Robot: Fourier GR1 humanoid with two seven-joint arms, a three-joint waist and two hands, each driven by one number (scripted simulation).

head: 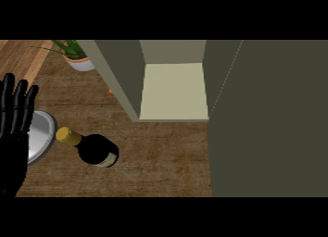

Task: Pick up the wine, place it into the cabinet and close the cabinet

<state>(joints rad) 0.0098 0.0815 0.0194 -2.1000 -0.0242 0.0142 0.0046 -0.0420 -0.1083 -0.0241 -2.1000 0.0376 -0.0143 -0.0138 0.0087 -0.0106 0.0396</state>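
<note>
A dark wine bottle (95, 148) with a gold cap stands on the brown counter, left of the cabinet and a little in front of it. The olive cabinet (276, 115) fills the right side of the head view. Its left compartment is open and shows a pale shelf (173, 92). My left hand (9, 125) rests open at the left edge, fingers up, apart from the bottle. My right hand does not show.
A grey round plate (45, 134) lies on the counter just left of the bottle, partly behind my left hand. A potted plant (76, 58) stands at the back left. A small orange thing (111, 92) peeks out beside the cabinet's left wall.
</note>
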